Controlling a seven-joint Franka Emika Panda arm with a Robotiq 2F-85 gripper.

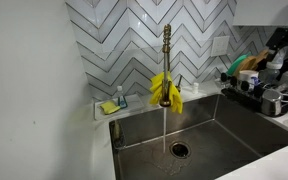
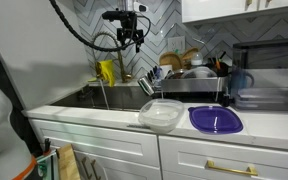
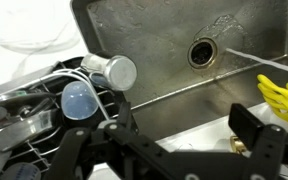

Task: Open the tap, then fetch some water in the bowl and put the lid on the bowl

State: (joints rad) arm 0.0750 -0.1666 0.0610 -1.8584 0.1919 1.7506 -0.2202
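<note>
My end effector hangs wide and empty. Below it, water runs from the tap. The bowl sits lower, well apart.

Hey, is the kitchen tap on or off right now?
On. In an exterior view, a thin stream of water falls from the tap straight down toward the drain.
</note>
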